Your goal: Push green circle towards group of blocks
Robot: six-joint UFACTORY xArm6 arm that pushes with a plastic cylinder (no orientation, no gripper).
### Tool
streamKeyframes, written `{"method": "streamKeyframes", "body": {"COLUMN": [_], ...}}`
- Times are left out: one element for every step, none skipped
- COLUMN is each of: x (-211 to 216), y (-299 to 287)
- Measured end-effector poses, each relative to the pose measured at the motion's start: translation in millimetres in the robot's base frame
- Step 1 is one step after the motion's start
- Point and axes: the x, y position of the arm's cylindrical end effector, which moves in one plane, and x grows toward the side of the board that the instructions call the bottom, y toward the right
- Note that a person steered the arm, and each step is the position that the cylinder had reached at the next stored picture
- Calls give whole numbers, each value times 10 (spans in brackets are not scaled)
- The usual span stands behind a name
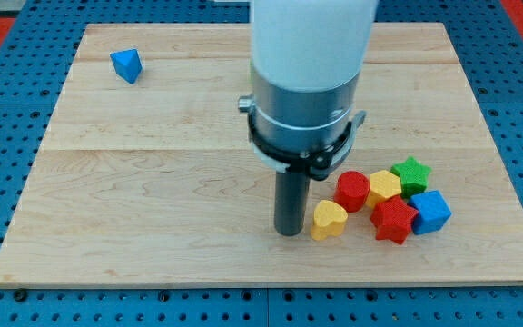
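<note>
My tip [289,232], a rod with no fingers, is seen just left of the yellow heart [329,219]. No green circle is seen; it should be found first.

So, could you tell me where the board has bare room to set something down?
The left half is bare apart from the blue triangle near the top-left corner. The lower right is crowded: my tip sits beside the yellow heart, with the cluster around the red star.
</note>
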Motion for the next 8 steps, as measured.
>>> {"method": "streamKeyframes", "body": {"x": [31, 31, 31, -441, -1470, -2300, -2632, -2703], "y": [202, 460, 322, -71, -628, -927, -816, -435]}}
